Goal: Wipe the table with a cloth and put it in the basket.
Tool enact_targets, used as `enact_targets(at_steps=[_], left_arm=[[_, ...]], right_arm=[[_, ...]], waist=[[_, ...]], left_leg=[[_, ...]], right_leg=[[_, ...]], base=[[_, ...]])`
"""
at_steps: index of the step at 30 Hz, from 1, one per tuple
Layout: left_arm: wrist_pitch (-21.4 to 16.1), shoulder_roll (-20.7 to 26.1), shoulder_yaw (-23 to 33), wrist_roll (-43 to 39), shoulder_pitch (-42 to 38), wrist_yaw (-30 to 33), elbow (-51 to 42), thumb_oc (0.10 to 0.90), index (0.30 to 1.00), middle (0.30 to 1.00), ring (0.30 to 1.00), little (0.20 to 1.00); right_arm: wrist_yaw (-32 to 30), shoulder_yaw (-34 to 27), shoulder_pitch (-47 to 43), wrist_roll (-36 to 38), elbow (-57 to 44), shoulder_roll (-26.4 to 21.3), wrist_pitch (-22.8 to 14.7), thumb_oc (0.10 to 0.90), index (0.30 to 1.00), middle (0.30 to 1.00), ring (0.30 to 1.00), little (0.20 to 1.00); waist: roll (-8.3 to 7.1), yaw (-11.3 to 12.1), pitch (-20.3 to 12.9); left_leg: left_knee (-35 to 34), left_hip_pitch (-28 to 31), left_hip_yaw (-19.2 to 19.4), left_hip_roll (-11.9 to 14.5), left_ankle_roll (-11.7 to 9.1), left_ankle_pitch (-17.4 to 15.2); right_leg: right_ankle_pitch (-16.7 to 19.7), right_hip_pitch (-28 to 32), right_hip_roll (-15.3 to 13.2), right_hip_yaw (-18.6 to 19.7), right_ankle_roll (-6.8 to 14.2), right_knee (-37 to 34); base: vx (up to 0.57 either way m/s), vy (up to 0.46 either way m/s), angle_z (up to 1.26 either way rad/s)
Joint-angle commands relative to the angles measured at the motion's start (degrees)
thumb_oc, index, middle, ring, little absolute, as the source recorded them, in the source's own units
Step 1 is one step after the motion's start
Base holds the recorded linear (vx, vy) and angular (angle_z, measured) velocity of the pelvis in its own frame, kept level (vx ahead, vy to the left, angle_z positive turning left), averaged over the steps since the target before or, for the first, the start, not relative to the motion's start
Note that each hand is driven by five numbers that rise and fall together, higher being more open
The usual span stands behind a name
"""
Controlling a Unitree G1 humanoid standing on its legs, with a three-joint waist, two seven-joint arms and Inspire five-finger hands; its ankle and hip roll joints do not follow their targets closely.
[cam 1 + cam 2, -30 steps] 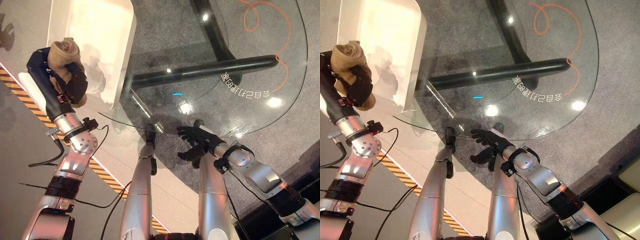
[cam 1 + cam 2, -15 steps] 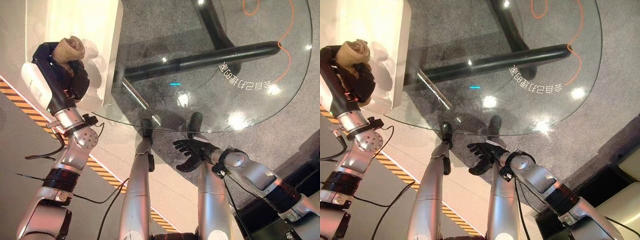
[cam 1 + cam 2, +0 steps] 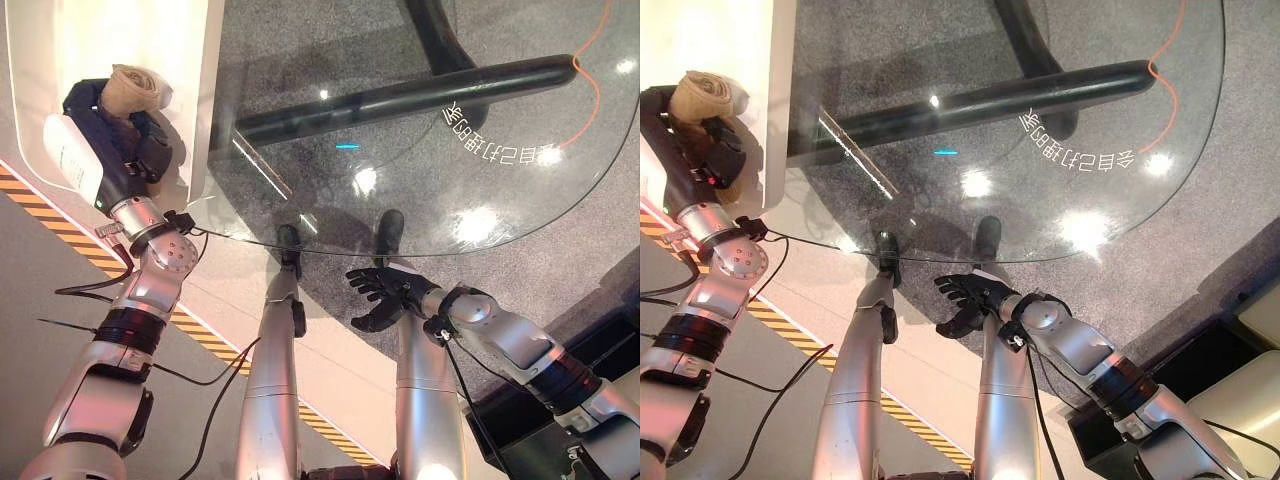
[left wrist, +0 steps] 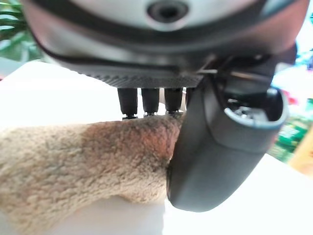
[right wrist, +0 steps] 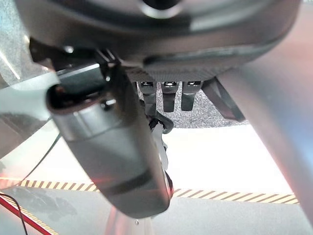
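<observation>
My left hand (image 3: 118, 150) is shut on a rolled tan cloth (image 3: 138, 86) and holds it over the white basket (image 3: 190, 40) at the far left. Seen from the left wrist, the cloth (image 4: 88, 161) is pinched between the fingers and the thumb (image 4: 220, 147), with the basket's white inside behind it. My right hand (image 3: 385, 297) hangs open and holds nothing. It is just off the near edge of the round glass table (image 3: 520, 200), apart from the glass.
A black table base (image 3: 400, 95) shows through the glass. An orange line is printed on the glass at the far right. Yellow-and-black floor tape (image 3: 30, 215) runs along the left. A dark box (image 3: 560, 420) stands at the lower right.
The camera has shifted. My left hand has lowered the cloth over the basket. My right hand has drawn back from the table's near edge.
</observation>
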Motion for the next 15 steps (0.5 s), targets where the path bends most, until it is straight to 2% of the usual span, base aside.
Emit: enact_targets(at_steps=[1, 2, 4, 11, 12, 13, 15], left_arm=[[-1.7, 4.8, 3.8, -1.2, -3.1, -2.1, 0.8, 0.1, 0.3, 0.3, 0.3, 0.2], [-1.5, 4.6, 3.3, -1.3, -2.7, -3.0, 1.1, 0.1, 0.3, 0.3, 0.3, 0.2], [-1.1, 4.1, 2.6, -1.7, -3.1, -4.6, 1.9, 0.1, 0.3, 0.3, 0.3, 0.2], [-1.2, 3.8, 0.8, -4.1, -5.7, -7.7, 4.7, 0.1, 0.3, 0.3, 0.3, 0.2], [-0.9, 3.8, 0.0, -4.7, -6.3, -7.9, 5.5, 0.182, 0.371, 0.371, 0.371, 0.282], [-0.9, 3.6, -0.1, -4.8, -6.5, -8.0, 5.8, 0.218, 0.401, 0.401, 0.401, 0.318], [-0.8, 3.7, -0.1, -5.2, -7.0, -8.1, 5.9, 0.608, 0.735, 0.735, 0.735, 0.708]], right_arm=[[1.3, 2.1, 2.1, 4.4, -2.9, -0.6, -1.3, 0.8, 0.9, 0.9, 0.9, 0.9], [1.4, 2.2, 2.5, 4.4, -2.8, -0.3, -1.4, 0.8, 0.9, 0.9, 0.9, 0.9], [1.9, 2.3, 2.6, 3.9, -2.5, 0.1, -1.7, 0.8, 0.9, 0.9, 0.9, 0.9], [1.3, 2.6, 0.8, 4.1, -0.3, 1.1, -3.4, 0.8, 0.9, 0.9, 0.9, 0.9], [1.2, 2.9, 0.9, 3.9, 0.3, 1.5, -3.8, 0.8, 0.9, 0.9, 0.9, 0.9], [1.4, 2.8, 0.7, 3.9, 0.6, 1.7, -3.7, 0.8, 0.9, 0.9, 0.9, 0.9], [1.5, 2.4, 0.5, 3.8, 0.5, 1.7, -3.8, 0.8, 0.9, 0.9, 0.9, 0.9]], waist=[[-1.1, -1.0, -1.4], [-1.16, -0.9, -1.4], [-1.4, -0.9, -1.4], [-1.79, -1.0, -1.4], [-1.74, -1.1, -1.4], [-1.69, -1.1, -1.4], [-1.63, -1.2, -1.4]], left_leg=[[2.0, -5.7, 6.1, -5.1, 2.4, 0.9], [2.4, -4.7, 5.5, -5.2, 2.1, -0.3], [2.6, -4.6, 5.3, -5.4, 2.2, -0.9], [2.0, -5.4, 5.3, -5.7, 2.2, 0.0], [2.3, -4.9, 5.2, -5.8, 2.0, -0.5], [2.3, -4.8, 5.2, -5.8, 2.0, -0.5], [2.0, -5.2, 5.3, -5.9, 2.1, 0.1]], right_leg=[[4.0, -2.2, 6.4, 1.5, 0.9, -5.4], [2.8, -1.2, 6.7, 1.8, 1.2, -4.9], [2.4, -1.1, 6.9, 1.9, 1.3, -4.8], [3.2, -1.6, 7.0, 1.8, 1.4, -5.5], [2.7, -1.1, 7.0, 1.8, 1.5, -5.2], [2.8, -1.1, 6.9, 1.8, 1.5, -5.4], [3.5, -1.4, 6.8, 1.8, 1.5, -5.9]], base=[[0.0, 0.0, 0.0], [0.0, 0.0, 0.0], [0.02, 0.0, -0.01], [0.0, -0.002, 0.0], [0.0, 0.0, 0.0], [0.0, 0.0, 0.0], [0.0, 0.0, 0.0]])
